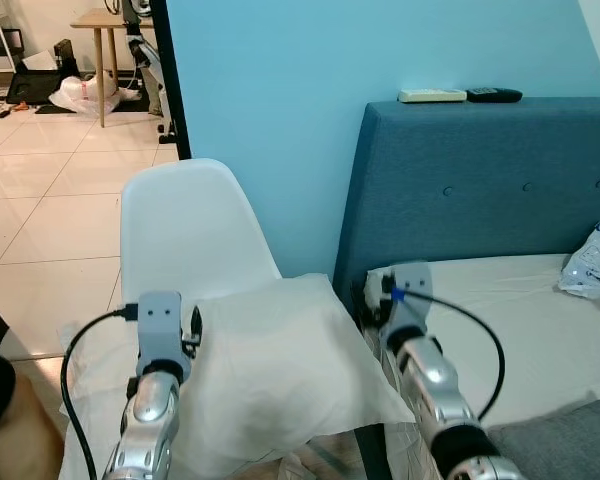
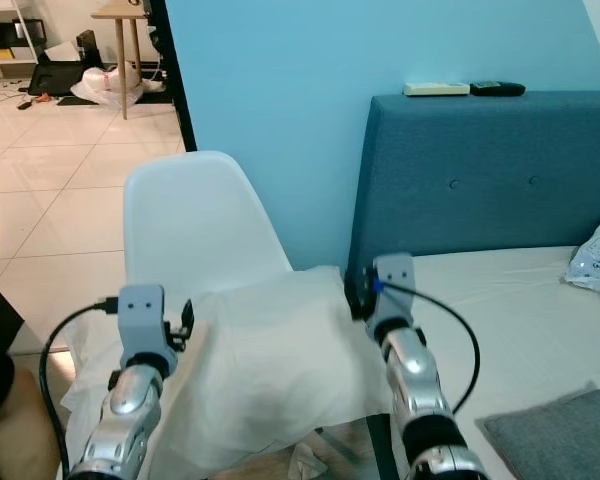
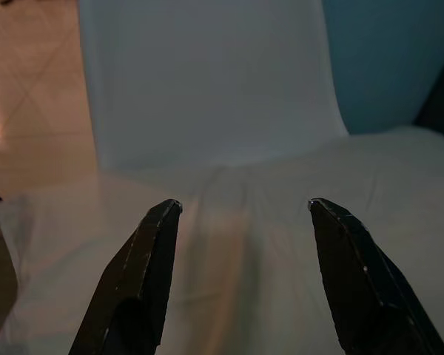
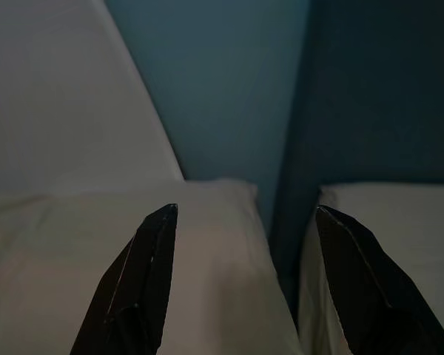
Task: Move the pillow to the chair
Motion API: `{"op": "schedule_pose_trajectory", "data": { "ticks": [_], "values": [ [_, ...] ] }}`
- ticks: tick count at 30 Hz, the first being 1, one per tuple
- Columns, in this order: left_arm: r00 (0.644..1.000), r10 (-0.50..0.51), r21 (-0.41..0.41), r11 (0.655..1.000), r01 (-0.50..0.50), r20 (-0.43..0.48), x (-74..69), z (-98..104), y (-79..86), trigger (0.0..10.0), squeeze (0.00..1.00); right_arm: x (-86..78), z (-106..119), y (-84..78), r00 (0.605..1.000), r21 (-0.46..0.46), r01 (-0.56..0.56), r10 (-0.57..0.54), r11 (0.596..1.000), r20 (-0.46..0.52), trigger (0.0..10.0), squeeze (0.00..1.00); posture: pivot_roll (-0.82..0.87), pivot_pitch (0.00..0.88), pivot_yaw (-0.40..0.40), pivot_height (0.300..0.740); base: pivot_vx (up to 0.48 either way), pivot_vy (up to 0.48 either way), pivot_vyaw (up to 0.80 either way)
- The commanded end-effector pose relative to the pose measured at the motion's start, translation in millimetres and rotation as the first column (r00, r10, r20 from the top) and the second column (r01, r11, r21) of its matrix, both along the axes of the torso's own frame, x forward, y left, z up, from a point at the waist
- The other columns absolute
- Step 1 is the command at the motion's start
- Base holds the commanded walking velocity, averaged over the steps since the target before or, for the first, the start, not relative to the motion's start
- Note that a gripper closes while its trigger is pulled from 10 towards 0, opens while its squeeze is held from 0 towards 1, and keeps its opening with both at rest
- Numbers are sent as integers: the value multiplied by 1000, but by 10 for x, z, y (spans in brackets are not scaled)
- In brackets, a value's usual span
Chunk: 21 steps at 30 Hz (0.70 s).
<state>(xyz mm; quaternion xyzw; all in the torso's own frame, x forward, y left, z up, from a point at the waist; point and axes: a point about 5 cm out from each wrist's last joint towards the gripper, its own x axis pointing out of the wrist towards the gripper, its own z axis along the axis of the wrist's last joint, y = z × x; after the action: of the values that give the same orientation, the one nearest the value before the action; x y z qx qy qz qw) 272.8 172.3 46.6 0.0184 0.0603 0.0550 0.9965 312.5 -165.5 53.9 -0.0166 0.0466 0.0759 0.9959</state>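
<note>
Nearest the head camera, two silver forearms reach forward, their lower lengths cut off by the frame edge. The left gripper point(image 3: 244, 207) has its fingers point(image 3: 144, 259) spread apart, nothing between them; beyond and beneath the tips lies the white pillow point(image 1: 270, 370), resting on the seat of the white chair point(image 1: 185, 225), whose backrest rises past the fingertips. The pillow hides the seat itself. The right gripper point(image 4: 246, 211) is likewise parted and empty, one finger over the pillow's corner, the other over the bed point(image 1: 540, 320), with the dark gap between chair and blue headboard point(image 1: 480, 180) lying between them. Both wrist views are dim.
</note>
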Motion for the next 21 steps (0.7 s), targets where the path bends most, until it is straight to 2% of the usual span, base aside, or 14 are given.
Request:
{"op": "schedule_pose_trajectory", "data": {
  "ticks": [1,5,9,14,21],
  "values": [
    [1000,-1,-10,1000,1,-22,-8,-32,-34,10000,0,11,16,21,1000,-1,3,-3,1000,9,10000,0,46,4,-27,740,0,0,0],
    [999,25,-23,999,-26,-33,-4,-37,-58,10000,0,-19,-15,48,1000,32,30,-31,999,3,10000,0,47,8,-26,740,0,0,0],
    [1000,3,-52,999,-3,-1,4,6,-97,10000,0,-8,27,121,1000,59,12,-13,998,20,10000,0,37,9,-23,740,0,0,0],
    [1000,-11,-54,998,12,16,27,35,-125,10000,0,22,61,115,999,63,19,-20,998,26,10000,0,34,8,-25,740,0,0,0],
    [998,-55,-39,998,57,38,58,95,-209,10000,0,31,65,94,1000,72,22,-22,997,5,10000,0,23,7,-25,740,0,0,-800]
  ]
}}
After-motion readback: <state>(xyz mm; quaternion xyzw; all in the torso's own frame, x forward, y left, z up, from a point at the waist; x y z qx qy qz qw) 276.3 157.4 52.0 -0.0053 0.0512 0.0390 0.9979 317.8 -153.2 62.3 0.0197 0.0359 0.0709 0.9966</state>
